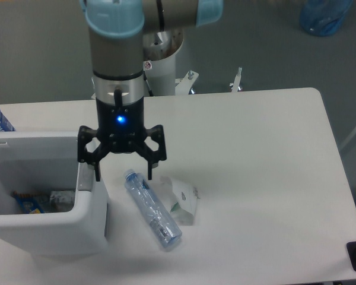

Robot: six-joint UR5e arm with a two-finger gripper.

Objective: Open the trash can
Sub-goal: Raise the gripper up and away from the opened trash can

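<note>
Bin open at the table's left edge; my claw spread wide above its right rim, holding nothing.

Nearest: the trash can (89,219), white and boxy, its top open, with wrappers showing at the bottom. Lid not clearly visible; a white piece at far left may be it. Just right of the bin, a crushed clear bottle (152,208) and a crumpled white pack (184,199) lie on the white table (273,178). Above, my claw (122,169), left finger beside the bin's right wall; contact unclear. Judging by the exposed inside, opening looks done; only pulling clear seems left.
</note>
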